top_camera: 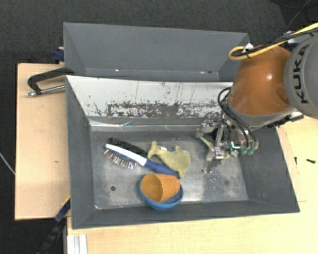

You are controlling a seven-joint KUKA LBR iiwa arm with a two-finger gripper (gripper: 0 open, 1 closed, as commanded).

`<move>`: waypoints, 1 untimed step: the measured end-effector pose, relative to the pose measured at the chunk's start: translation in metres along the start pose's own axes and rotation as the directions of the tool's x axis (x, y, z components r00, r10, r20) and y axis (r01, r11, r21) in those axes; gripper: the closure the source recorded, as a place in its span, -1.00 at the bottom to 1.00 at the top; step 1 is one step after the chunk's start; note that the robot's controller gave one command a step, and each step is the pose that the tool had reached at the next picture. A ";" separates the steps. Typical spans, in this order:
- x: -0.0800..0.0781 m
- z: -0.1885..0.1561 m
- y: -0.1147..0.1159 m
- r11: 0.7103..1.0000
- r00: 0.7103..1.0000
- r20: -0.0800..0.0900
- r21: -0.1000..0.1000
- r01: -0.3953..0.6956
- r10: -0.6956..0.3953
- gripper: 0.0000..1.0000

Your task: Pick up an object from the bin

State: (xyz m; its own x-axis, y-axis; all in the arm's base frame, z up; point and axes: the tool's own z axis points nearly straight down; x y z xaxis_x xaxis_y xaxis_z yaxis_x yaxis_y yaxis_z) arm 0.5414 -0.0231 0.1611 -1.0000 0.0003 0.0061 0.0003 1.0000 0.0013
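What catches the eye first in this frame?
An orange cup sits in a blue cup at the front middle of the bin. Just behind them lie a brush and a yellowish rag. The gripper hangs over bare floor to their right.

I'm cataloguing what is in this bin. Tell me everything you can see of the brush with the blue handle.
The brush lies flat on the bin floor, left of centre, slanting from upper left to lower right. Its head is white, plastic by the look, with dark bristles along it; the handle is blue. The handle lies against the lower edge of a yellowish cloth and ends by an orange cup. The gripper is apart, to its right.
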 end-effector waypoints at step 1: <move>0.005 0.091 0.068 0.990 0.990 0.011 0.002 0.139 -0.139 -1.00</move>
State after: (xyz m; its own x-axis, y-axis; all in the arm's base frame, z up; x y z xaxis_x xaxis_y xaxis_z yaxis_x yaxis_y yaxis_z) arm 0.5355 0.0445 0.0705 -0.9903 -0.1391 -0.0052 -0.1391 0.9903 -0.0001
